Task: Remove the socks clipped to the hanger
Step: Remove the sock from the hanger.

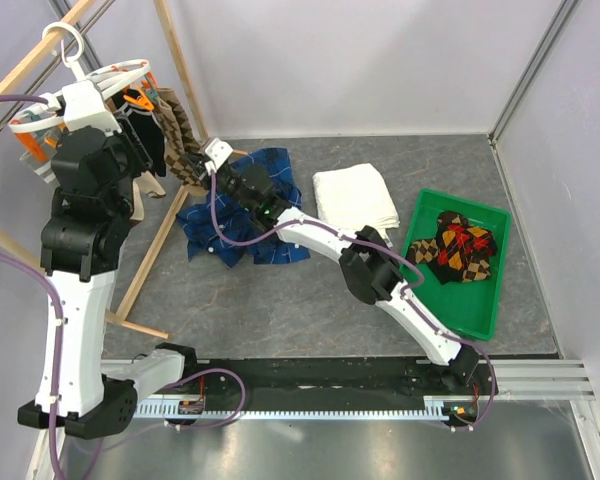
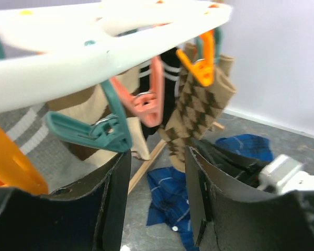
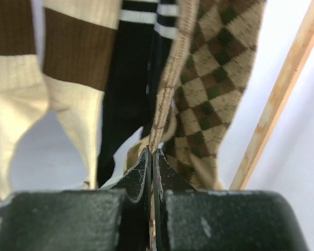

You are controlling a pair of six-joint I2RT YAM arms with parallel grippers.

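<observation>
Counter (image 1: 280, 310): grey, carries everything.
Wooden rack (image 1: 150, 255): far left, poles slanting.
Green tray (image 1: 477, 318): right side, with loose socks (image 1: 460, 250) in red-brown argyle piled inside.
Blue plaid shirt (image 1: 202, 225): crumpled mid-counter. White towel (image 1: 355, 197) folded near it.
Hanger (image 2: 94, 47): hooked over the rack's top pole. Clipped below are a tan argyle sock (image 3: 220, 78), a black sock (image 3: 133, 78) and a brown-and-cream sock (image 3: 76, 47).
My right tool (image 3: 152, 157): pinched fully together on the tan argyle sock's lower edge.
My left tool (image 2: 157, 157): just under the hanger ring, fingers apart, nothing between them.
Orange pin (image 2: 201, 65): bites the argyle sock's top. Teal pin (image 2: 94, 130) dangles close to my left finger.
</observation>
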